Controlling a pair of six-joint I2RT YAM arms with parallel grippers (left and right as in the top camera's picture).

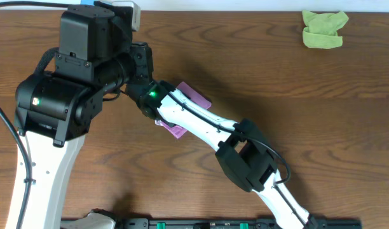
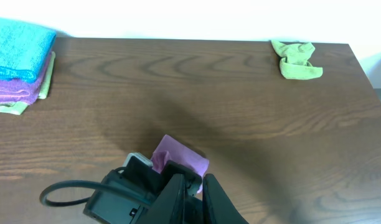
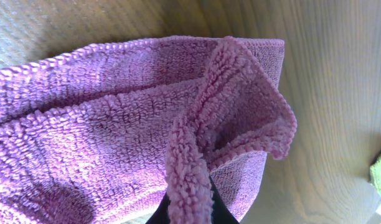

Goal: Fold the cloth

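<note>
Right claw [image 3: 189, 214] is clamping tight on the cloth [image 3: 116, 112]. Its two black tips are pressing together on a thick rolled edge of purple pile. That edge is curling up out of the tips in a loop, while the rest of the cloth is spreading out flat beyond the claw on the table [image 3: 327, 74].

Left claw [image 2: 200, 186] is hovering high above, jaws all but closed. A sliver of purple is showing between its tips, but it is the same cloth well below, and the claw is empty, and more purple is poking out just ahead in that claw's view.

From above, both claws are looking close together and the left arm [image 1: 61, 95] is covering them, so the tips themselves are hidden in that view. The cloth is peeking out on both sides of the right arm [image 1: 201, 121], under its white forearm.

Well ahead of the left claw and off to its right, a crumpled lime-green cloth [image 2: 296, 59] is lying near the table's far edge. Far ahead to its left, a stack of folded cloths [image 2: 19, 68], blue on top, is sitting at the corner.
</note>
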